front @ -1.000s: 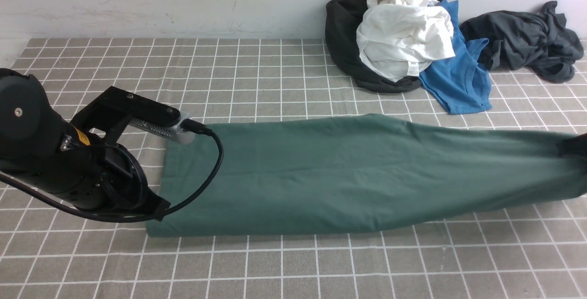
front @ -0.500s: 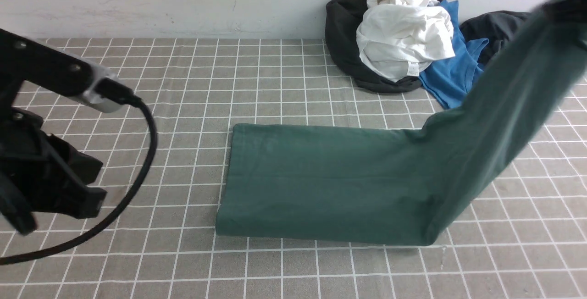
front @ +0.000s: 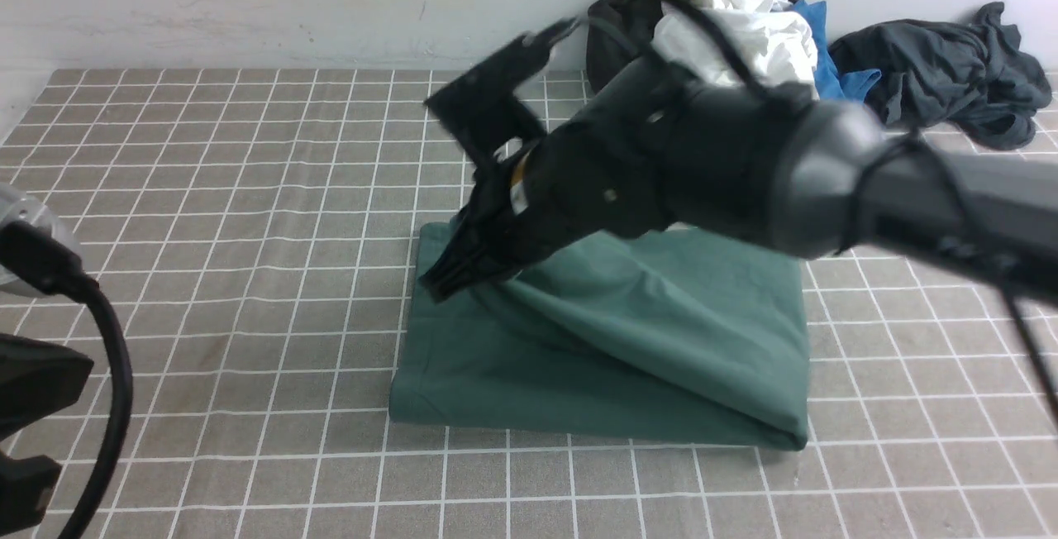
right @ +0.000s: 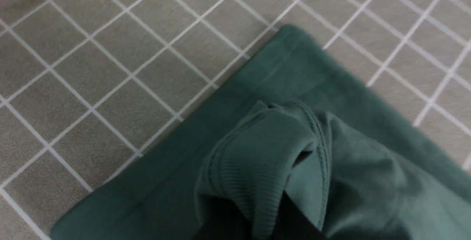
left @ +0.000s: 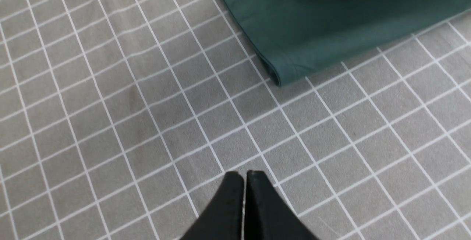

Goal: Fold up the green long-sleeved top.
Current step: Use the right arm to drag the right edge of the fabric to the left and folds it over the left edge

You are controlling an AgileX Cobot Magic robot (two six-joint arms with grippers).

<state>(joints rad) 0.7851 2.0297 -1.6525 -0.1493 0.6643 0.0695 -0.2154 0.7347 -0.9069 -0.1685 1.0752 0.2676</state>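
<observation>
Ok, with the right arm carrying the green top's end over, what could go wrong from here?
1. The right gripper pinches the ribbed edge in a bunch, so it may land crumpled on release.
2. The upper layer of the green top drapes slantwise, so the fold may come out skewed.
3. The left gripper is shut and off the cloth; nothing pins the lower layer, which could drag.
</observation>
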